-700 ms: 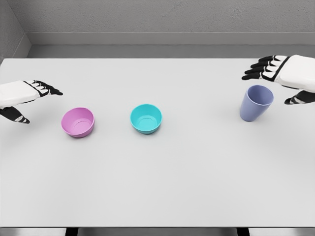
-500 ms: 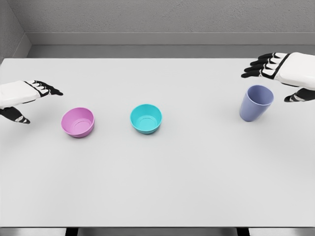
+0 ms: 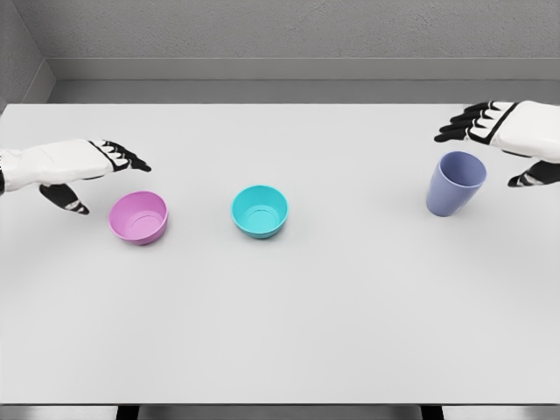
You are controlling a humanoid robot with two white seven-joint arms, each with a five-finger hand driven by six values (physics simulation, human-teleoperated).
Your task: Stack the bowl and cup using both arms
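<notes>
A pink bowl point(image 3: 138, 217) sits on the white table point(image 3: 289, 324) at the left, and a teal bowl point(image 3: 260, 211) stands near the middle. A lavender cup point(image 3: 455, 183) stands upright at the right. My left hand point(image 3: 92, 173) hovers open just up and left of the pink bowl, fingers stretched over its far rim, not touching it. My right hand point(image 3: 499, 140) is open above and to the right of the cup, with its thumb out beyond the cup's right side, holding nothing.
The table's far edge meets a grey wall point(image 3: 289, 35), and its front edge runs along the bottom of the view.
My left hand has moved right, toward the pink bowl. The right hand shifted slightly right. Bowls and cup have not moved.
</notes>
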